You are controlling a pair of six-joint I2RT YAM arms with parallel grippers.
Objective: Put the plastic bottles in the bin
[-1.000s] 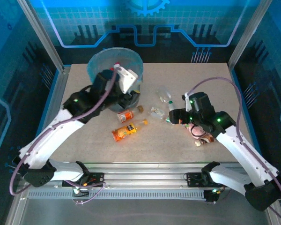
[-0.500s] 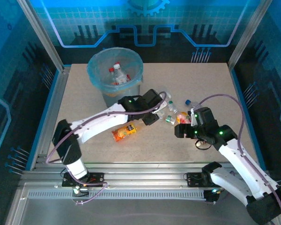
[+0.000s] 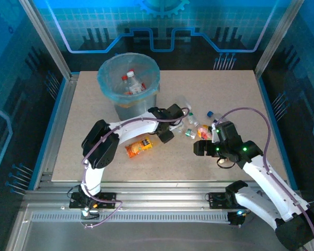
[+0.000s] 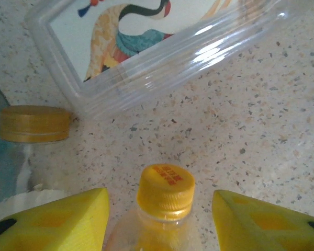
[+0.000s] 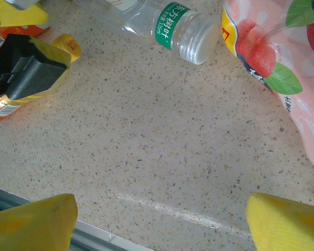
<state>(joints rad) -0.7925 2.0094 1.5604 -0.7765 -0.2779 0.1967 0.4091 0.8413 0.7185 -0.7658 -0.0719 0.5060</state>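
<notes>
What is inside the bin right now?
Inside the bin, at least two clear bottles with red caps are visible. Anything beneath them or behind the near wall is hidden.

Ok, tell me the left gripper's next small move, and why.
Probably close the left gripper on the orange-capped bottle: its neck sits centred between the yellow fingers, which stand open on either side without touching it.

- White shells, black joints on left arm (image 3: 131,124) and right arm (image 3: 264,175).
- Purple-grey cable (image 3: 251,110) loops off right arm; similar one on left.
- Green lights (image 3: 244,148) at right arm joints.
- Yellow fingers (image 4: 57,219), black marks at outer edges.
</notes>
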